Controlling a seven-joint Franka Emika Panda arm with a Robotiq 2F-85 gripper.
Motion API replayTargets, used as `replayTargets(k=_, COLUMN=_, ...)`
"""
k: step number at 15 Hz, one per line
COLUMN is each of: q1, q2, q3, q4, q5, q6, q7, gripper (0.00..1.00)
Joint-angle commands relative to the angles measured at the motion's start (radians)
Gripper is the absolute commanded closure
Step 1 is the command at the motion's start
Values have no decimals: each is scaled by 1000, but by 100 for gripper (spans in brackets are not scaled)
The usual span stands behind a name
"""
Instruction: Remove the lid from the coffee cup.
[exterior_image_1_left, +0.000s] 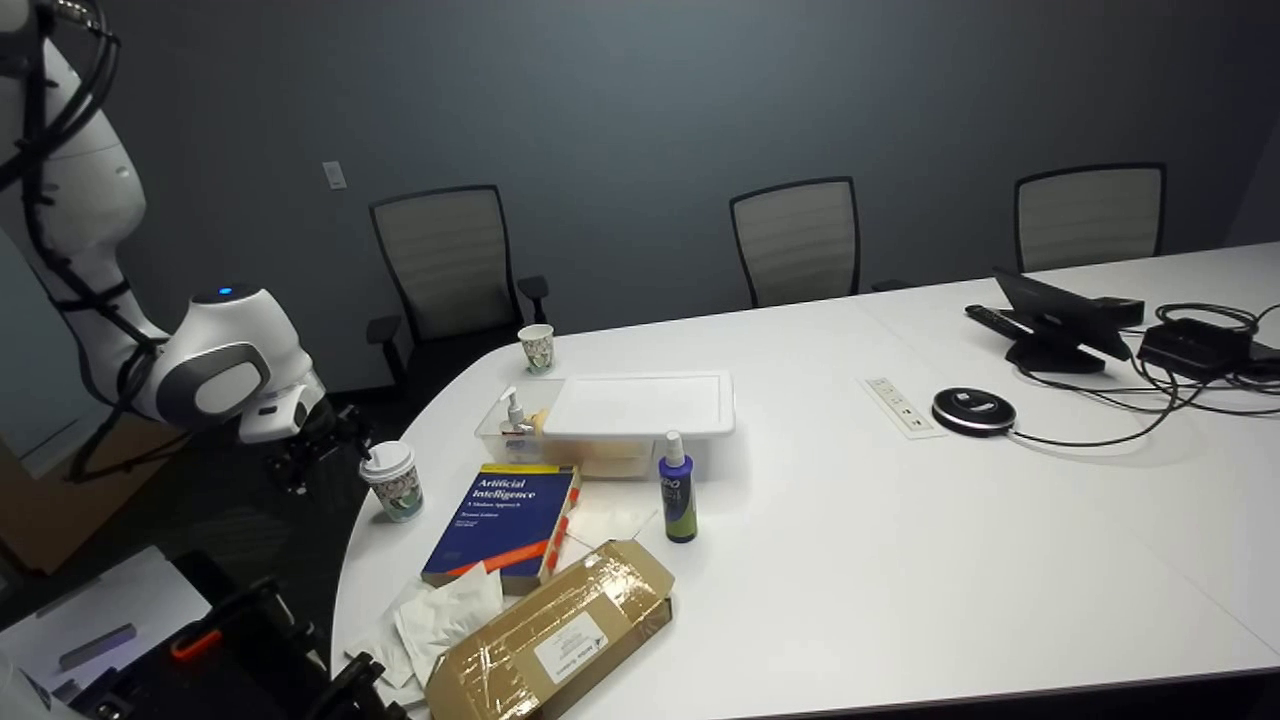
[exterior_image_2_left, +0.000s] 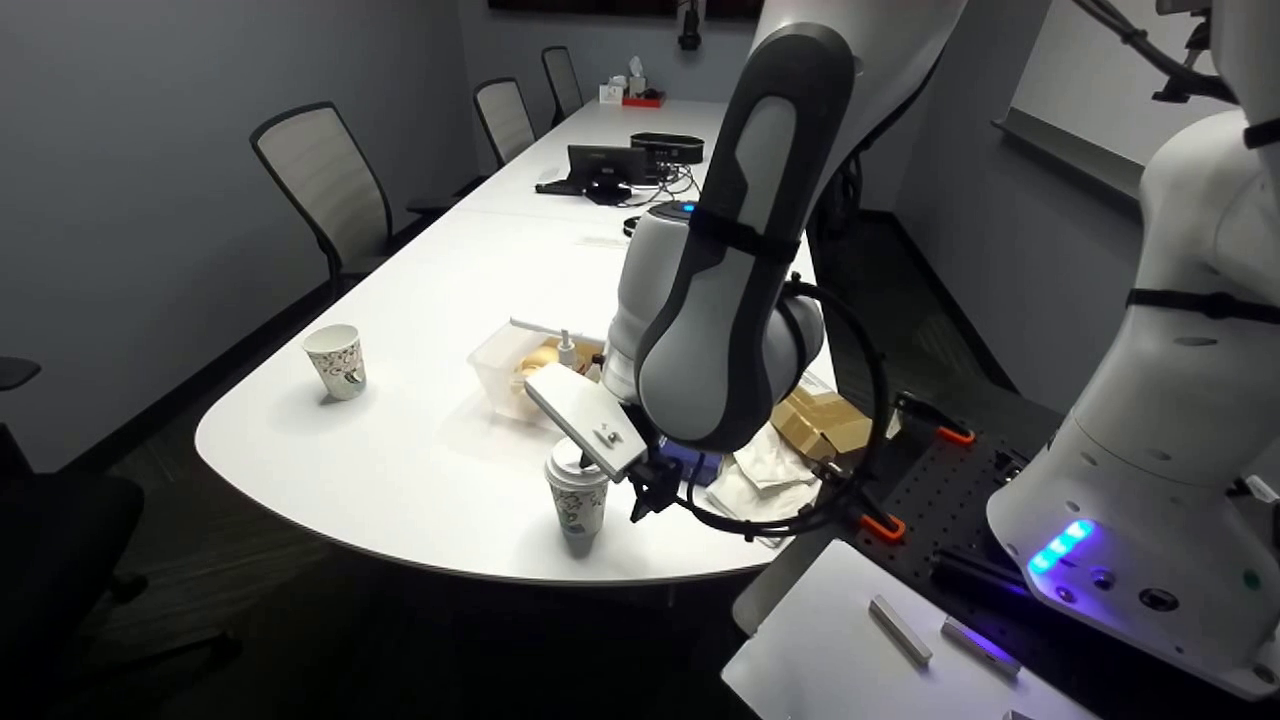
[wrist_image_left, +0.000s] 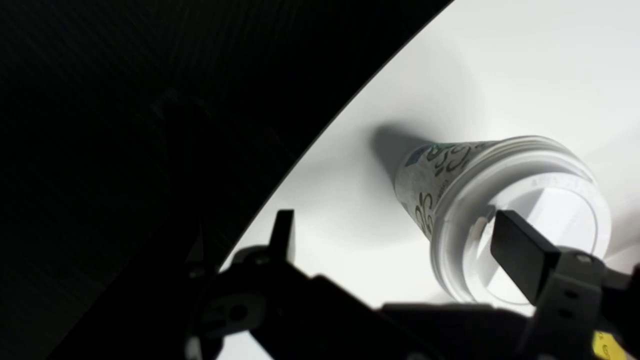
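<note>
The coffee cup is a patterned paper cup, upright near the table's rounded end in both exterior views (exterior_image_1_left: 400, 497) (exterior_image_2_left: 581, 508). Its lid is white, not dark, and sits on the cup (exterior_image_1_left: 388, 457) (exterior_image_2_left: 566, 457). In the wrist view the cup (wrist_image_left: 422, 187) and lid (wrist_image_left: 562, 212) are at the right. My gripper (wrist_image_left: 392, 230) is open, its fingers wide apart with nothing between them. In the wrist view one finger overlaps the lid's top; the other is over the table near its edge. I cannot tell whether the finger touches the lid. The gripper also shows in an exterior view (exterior_image_1_left: 330, 463).
A lidless patterned cup (exterior_image_1_left: 538, 352) stands further along the table. A clear bin (exterior_image_1_left: 610, 450) with a white cover, a blue book (exterior_image_1_left: 505, 520), a spray bottle (exterior_image_1_left: 678, 498), napkins (exterior_image_1_left: 450, 610) and a cardboard box (exterior_image_1_left: 550, 640) are nearby. The table edge runs close beside the coffee cup.
</note>
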Motion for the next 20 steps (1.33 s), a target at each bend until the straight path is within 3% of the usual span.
replayTargets(k=1, q1=16, q2=-27, q3=-12, q4=-18, q5=1, q6=24, q7=23, gripper=0)
replayTargets(k=5, q1=-8, q2=-17, q3=2, q4=-11, q5=0, q6=27, q7=17, gripper=0)
replayTargets(k=9, q1=14, q2=-15, q3=-29, q4=-7, q5=-2, q6=15, q7=16, gripper=0)
replayTargets(k=14, q1=-26, q2=-2, q3=-3, q4=11, q5=-10, q6=6, q7=8, gripper=0)
replayTargets(k=20, q1=-23, q2=-12, q3=6, q4=3, q5=-6, q6=0, q7=16, gripper=0)
